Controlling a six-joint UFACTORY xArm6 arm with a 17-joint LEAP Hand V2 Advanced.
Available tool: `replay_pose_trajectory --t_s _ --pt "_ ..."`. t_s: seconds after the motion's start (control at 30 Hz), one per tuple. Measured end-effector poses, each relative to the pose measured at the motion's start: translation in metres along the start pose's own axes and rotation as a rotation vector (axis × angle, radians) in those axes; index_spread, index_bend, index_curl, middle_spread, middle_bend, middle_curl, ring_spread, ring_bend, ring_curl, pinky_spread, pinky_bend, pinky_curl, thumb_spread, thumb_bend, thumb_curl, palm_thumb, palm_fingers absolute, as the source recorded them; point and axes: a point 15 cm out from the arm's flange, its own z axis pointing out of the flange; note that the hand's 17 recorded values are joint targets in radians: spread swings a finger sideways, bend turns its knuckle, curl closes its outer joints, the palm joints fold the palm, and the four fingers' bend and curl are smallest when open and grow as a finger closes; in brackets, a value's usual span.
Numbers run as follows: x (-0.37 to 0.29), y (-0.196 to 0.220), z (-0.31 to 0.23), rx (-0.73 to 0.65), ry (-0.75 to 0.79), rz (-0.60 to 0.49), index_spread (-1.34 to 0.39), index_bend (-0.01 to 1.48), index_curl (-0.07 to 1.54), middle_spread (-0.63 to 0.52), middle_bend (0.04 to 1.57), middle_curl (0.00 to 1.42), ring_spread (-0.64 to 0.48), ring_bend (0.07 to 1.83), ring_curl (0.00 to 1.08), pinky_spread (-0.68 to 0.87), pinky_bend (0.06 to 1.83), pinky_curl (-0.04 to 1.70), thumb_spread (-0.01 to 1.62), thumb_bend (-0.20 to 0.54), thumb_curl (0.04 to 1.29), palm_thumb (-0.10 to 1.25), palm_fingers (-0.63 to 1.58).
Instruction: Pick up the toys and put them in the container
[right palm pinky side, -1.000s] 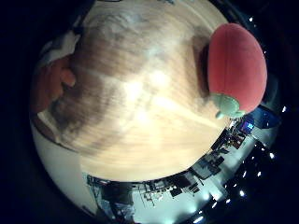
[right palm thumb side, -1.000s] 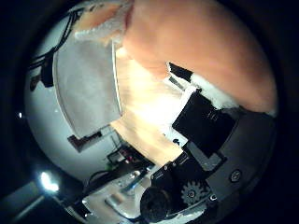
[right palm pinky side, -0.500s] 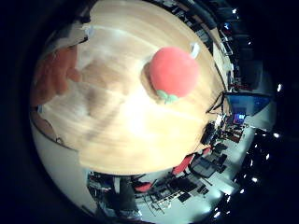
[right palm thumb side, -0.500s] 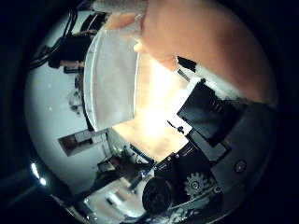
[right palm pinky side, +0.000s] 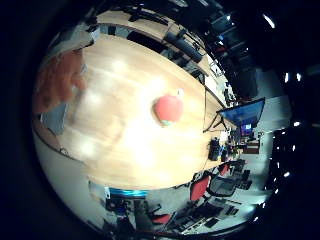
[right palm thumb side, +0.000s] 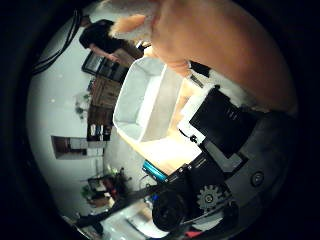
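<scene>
We see the hand (right palm thumb side: 220, 150) with its fingers (right palm thumb side: 217, 120) curled round one orange plush toy (right palm thumb side: 225, 45), which fills much of the thumb side palm view and lies tight against the palm. The toy has a paler, furry white patch (right palm thumb side: 125, 12) at one end. The same orange plush also shows at the edge of the little finger side view.

Just beside the held toy we note one white container (right palm thumb side: 135, 117), a box with open top standing on the table (right palm pinky side: 125, 145). Its inside walls and floor show bare as far as we can see; part of the interior is hidden behind the plush.

Further out, on the light wooden table, we count one red round toy (right palm pinky side: 168, 110) with a green part at one end, like a strawberry or tomato. It lies alone, well apart from the hand and well apart from the table edges.

Beyond the table we note red chairs (right palm pinky side: 200, 187) and a blue screen (right palm pinky side: 245, 112).
</scene>
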Motion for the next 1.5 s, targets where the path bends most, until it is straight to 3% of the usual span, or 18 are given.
replay_pose_trajectory --t_s 0.37,0.77,1.5 --pt "-0.107 -0.032 0.006 -0.005 -0.072 -0.145 -0.56 0.39 0.68 -0.39 0.88 0.67 -0.30 1.25 0.50 -0.44 1.28 0.47 0.91 -0.018 0.37 1.06 1.19" --pt "-0.167 -0.073 0.029 -0.054 -0.115 -0.247 -0.58 0.36 0.74 -0.40 0.86 0.66 -0.31 1.24 0.50 -0.45 1.27 0.49 0.93 -0.017 0.37 1.07 1.17" --pt "-0.193 -0.075 0.043 -0.087 -0.134 -0.294 -0.60 0.28 0.82 -0.41 0.84 0.67 -0.32 1.22 0.50 -0.46 1.25 0.50 0.96 -0.016 0.37 1.08 1.17"
